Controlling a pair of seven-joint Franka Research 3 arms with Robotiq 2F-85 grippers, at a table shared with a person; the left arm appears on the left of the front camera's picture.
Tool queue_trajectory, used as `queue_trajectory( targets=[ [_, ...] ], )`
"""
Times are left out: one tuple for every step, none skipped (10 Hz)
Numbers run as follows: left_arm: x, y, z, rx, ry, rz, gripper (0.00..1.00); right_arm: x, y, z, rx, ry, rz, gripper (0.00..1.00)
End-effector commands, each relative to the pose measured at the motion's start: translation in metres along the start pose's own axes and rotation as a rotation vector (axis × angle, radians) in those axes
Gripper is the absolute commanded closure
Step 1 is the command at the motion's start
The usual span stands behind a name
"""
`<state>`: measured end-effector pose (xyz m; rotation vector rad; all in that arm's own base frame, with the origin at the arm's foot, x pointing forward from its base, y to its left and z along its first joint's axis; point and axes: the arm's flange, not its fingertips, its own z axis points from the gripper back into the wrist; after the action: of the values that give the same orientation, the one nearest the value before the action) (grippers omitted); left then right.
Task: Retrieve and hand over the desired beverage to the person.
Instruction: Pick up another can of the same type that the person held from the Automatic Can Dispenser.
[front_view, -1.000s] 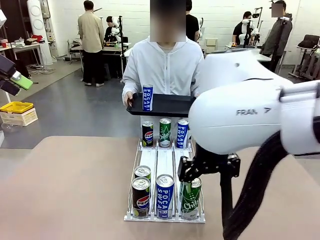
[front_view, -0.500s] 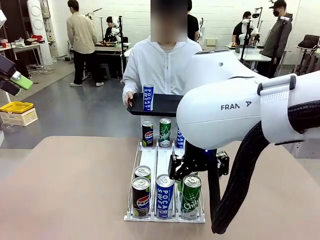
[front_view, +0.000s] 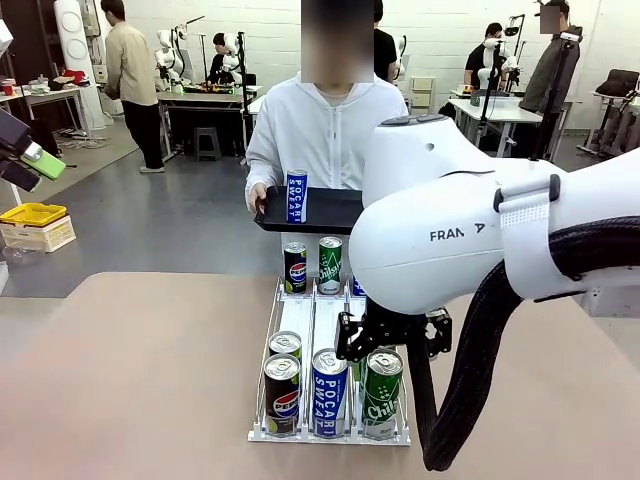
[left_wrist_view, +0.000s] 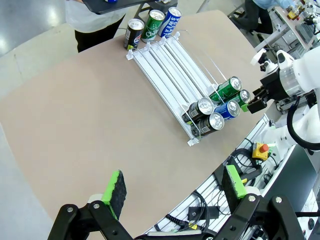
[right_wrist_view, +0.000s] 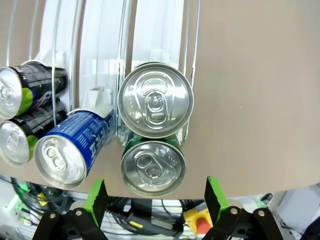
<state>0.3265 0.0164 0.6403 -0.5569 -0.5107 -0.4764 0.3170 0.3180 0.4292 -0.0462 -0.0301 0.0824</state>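
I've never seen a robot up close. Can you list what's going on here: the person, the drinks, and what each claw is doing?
person: stands at the table's far side, holding a black tray
on tray: one blue can, upright
rack: white, three lanes, cans at both ends
right gripper: open, above the green cans at the rack's near end
left gripper: open, empty, away from the rack
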Motion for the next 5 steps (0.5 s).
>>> queue_trajectory(
  targets=[
    [0.0,0.001,0.001,-0.01,-0.006,-0.005,0.0,0.004,0.008,-0.009,-0.027,-0.008,-0.018,0.0],
    [0.0,0.001,0.001,-0.01,-0.006,-0.005,0.0,0.006,0.008,-0.012,-0.026,-0.002,-0.017,0.0],
    [0.0,0.001,0.001,-0.01,-0.006,-0.005,0.0,0.008,0.007,-0.014,-0.027,0.003,-0.016,0.0],
    [0.0,0.001,0.001,-0.01,-0.006,-0.005,0.0,0.01,0.006,-0.018,-0.026,0.015,-0.015,0.0],
    [0.0,0.001,0.001,-0.01,-0.006,-0.005,0.0,0.013,0.005,-0.022,-0.026,0.024,-0.017,0.0]
  ],
)
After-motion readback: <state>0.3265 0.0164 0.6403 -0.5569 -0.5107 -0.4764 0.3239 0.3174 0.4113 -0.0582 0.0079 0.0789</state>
